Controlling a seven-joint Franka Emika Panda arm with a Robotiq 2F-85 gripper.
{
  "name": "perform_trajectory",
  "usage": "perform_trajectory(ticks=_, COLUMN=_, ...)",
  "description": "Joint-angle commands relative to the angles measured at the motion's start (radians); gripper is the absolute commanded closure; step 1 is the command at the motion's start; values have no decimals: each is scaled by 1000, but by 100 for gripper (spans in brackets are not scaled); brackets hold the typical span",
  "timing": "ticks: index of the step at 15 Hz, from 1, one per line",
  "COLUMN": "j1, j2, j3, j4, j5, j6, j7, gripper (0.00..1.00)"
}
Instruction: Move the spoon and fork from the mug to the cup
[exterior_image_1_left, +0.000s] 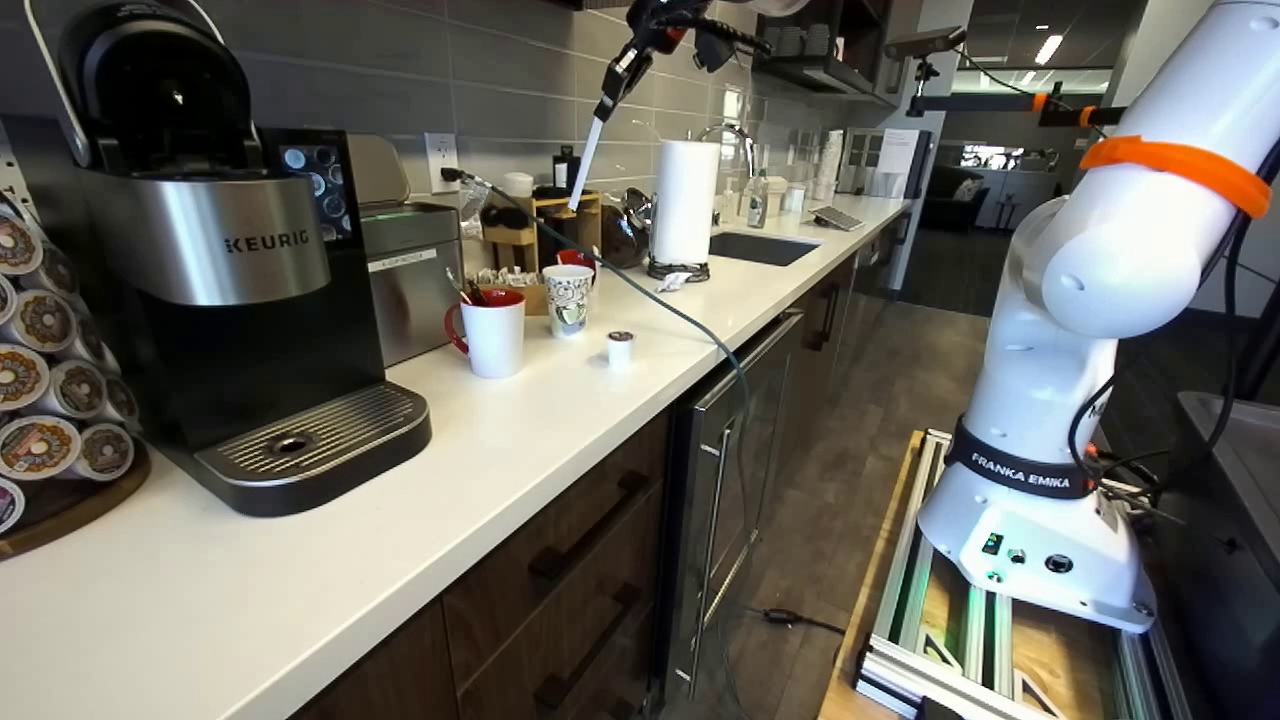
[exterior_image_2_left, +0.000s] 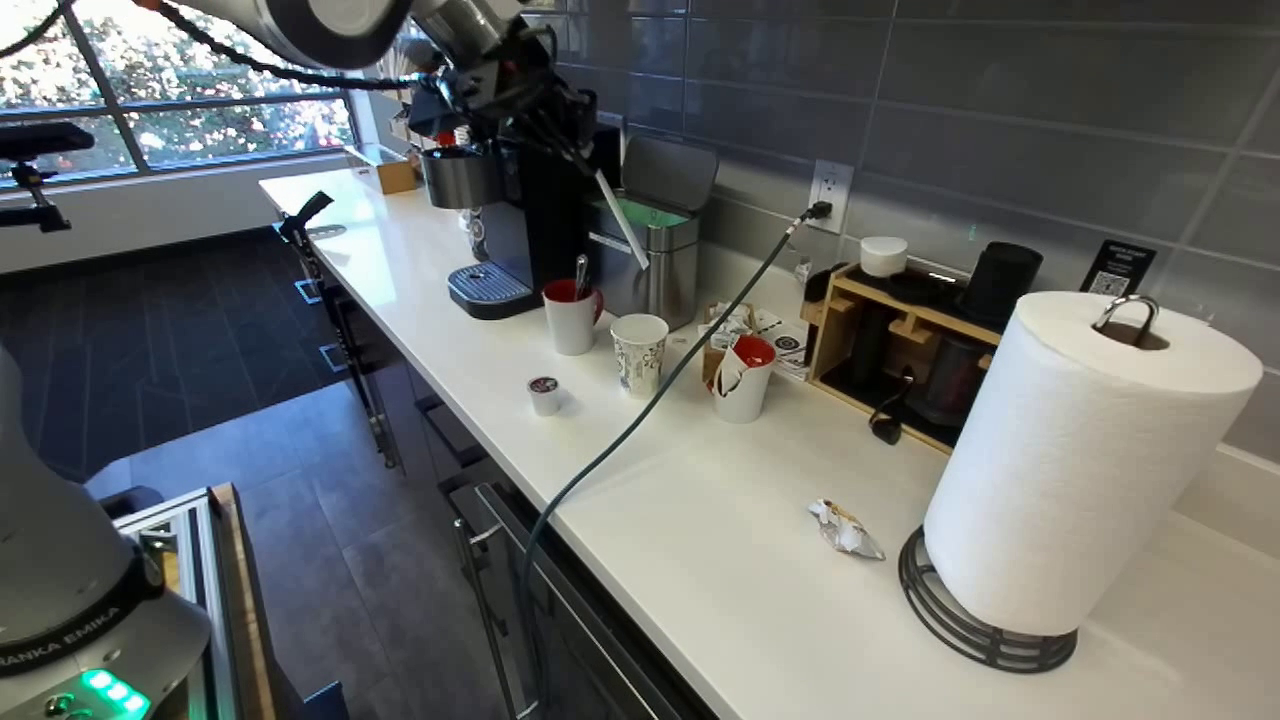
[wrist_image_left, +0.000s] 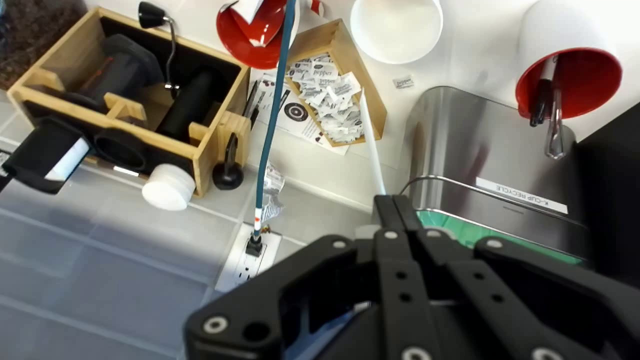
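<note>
My gripper (wrist_image_left: 397, 200) is shut on one end of a thin white utensil (wrist_image_left: 371, 132); I cannot tell if it is a fork or spoon. In both exterior views the gripper (exterior_image_1_left: 604, 108) (exterior_image_2_left: 585, 158) is high above the counter, with the utensil (exterior_image_1_left: 586, 165) (exterior_image_2_left: 622, 222) slanting down, apart from every cup. A white mug with red inside (exterior_image_1_left: 497, 337) (exterior_image_2_left: 570, 325) (wrist_image_left: 555, 30) holds a metal spoon (wrist_image_left: 556, 125) (exterior_image_2_left: 581, 270) and a dark utensil (wrist_image_left: 541, 97). The patterned paper cup (exterior_image_1_left: 568, 303) (exterior_image_2_left: 640, 355) stands beside the mug; its inside (wrist_image_left: 395, 27) looks empty.
A teal cable (exterior_image_1_left: 660, 300) (exterior_image_2_left: 640, 415) (wrist_image_left: 272, 122) crosses the counter. Another red-inside mug (exterior_image_2_left: 742, 388) (wrist_image_left: 255, 35) holds paper. A coffee maker (exterior_image_1_left: 265, 240), a steel bin (wrist_image_left: 485, 140), a packet box (wrist_image_left: 345, 55), a pod (exterior_image_2_left: 545, 396) and paper towels (exterior_image_2_left: 1090, 460) stand around.
</note>
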Motion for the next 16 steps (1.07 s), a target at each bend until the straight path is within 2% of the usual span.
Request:
perform_trajectory(ticks=1, j1=18, j2=86, j3=-22, j4=-10, j5=105, j6=28, j7=-23, gripper=100)
perform_trajectory(ticks=3, j1=5, j2=119, j3=-9, j4=-10, j5=130, j6=14, j7=-15, gripper=100)
perform_trajectory(ticks=7, j1=-29, j2=174, j3=17, j4=-17, j5=90, j6=78, j7=17, gripper=100)
perform_trajectory(ticks=16, j1=-45, j2=298, j3=40, j4=6, j5=114, j6=74, j7=20, gripper=100)
